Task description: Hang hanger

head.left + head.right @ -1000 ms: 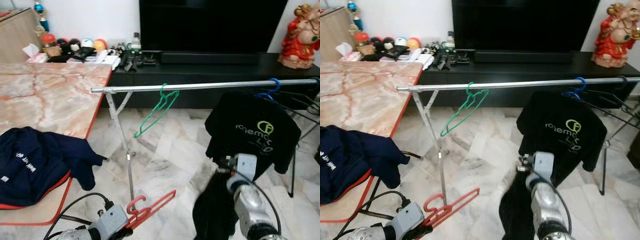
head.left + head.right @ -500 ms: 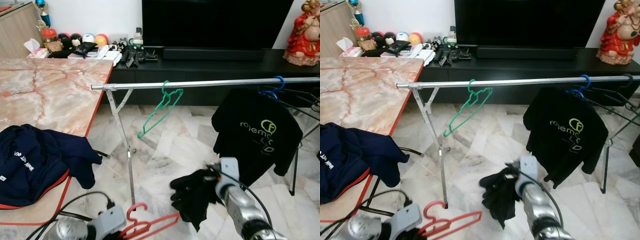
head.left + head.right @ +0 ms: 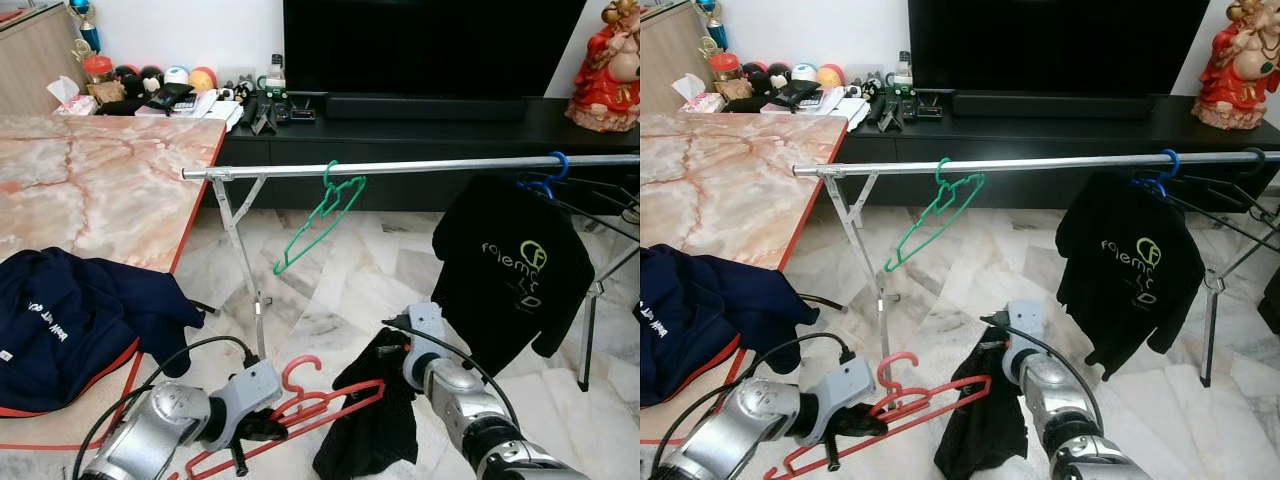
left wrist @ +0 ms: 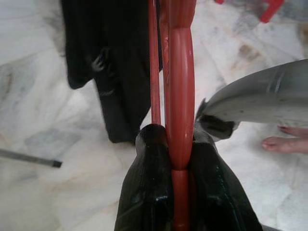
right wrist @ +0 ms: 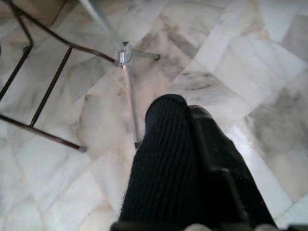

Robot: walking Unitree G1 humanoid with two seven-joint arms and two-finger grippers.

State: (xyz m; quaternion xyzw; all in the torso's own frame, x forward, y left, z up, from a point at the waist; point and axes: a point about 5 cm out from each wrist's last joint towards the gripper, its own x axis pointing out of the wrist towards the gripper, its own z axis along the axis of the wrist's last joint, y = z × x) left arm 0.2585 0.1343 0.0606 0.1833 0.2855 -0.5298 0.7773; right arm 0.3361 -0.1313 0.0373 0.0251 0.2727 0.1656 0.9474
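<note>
Red hanger (image 3: pixel 320 410) pinched in left gripper (image 4: pixel 174 159), jaws pressed onto its bar from both sides, low over the marble floor (image 3: pixel 340 290) in front of the rail (image 3: pixel 420 168). Long axis slanted from lower left, near the gripper, up to the right; hook (image 3: pixel 300 370) curled upward just beyond the jaws, facing the rail. Right gripper (image 5: pixel 192 144) low beside it, jaws clamped on a black garment (image 3: pixel 375 420) that hung down, touching the hanger's far tip. Green hanger (image 3: pixel 322 218) hooked on the rail, tilted down to the left. Black shirt (image 3: pixel 510 270) hung on a blue hanger (image 3: pixel 545 175) farther right. Navy jacket (image 3: pixel 70 320) heaped on the tabletop (image 3: pixel 90 190) at left.
</note>
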